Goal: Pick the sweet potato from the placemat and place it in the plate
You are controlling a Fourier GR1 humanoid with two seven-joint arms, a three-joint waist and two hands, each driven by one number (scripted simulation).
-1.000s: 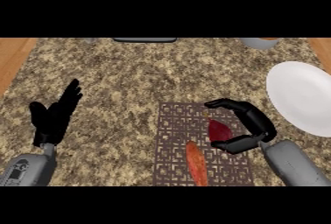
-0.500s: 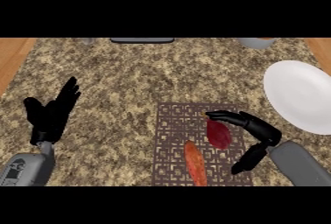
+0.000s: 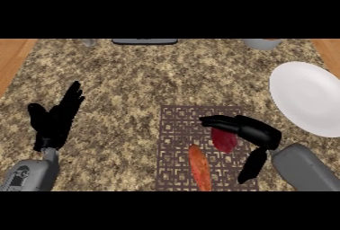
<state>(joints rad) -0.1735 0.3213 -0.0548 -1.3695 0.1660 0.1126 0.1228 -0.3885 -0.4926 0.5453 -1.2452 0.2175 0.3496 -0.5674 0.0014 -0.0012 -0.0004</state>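
Right hand (image 3: 256, 132): black, on a grey forearm entering from the lower right. Fingers curved over the top of the sweet potato, thumb hanging down to its right; the hand arches round it, though whether the fingers actually touch it cannot be told from this view.

Sweet potato (image 3: 224, 140): dark red, smooth-skinned, stubby oval with a narrower upper end and a rounded lower end. Long axis runs roughly up and down the view, leaning slightly, the tapered end pointing away from the lower edge. It lies on the right half of the placemat, partly covered at its top by the right hand's fingers.

Orange elongated vegetable, carrot-like (image 3: 199, 167): lies just left of and below the sweet potato, on the same mat, long axis nearly parallel to it, lower tip at the mat's near edge.

Placemat (image 3: 174, 148): dark brown rectangle with a pale fretwork pattern, set in the lower middle of the tabletop.

White round plate (image 3: 309, 99): bare, to the upper right of the mat, well apart from the sweet potato, cut by the right edge of the view.

Tabletop (image 3: 146, 76): speckled brown and cream stone, with wooden strips at its left and right sides.

Left hand (image 3: 54, 119): black, fingers straight and pointing up, holding nothing, resting at the left side.
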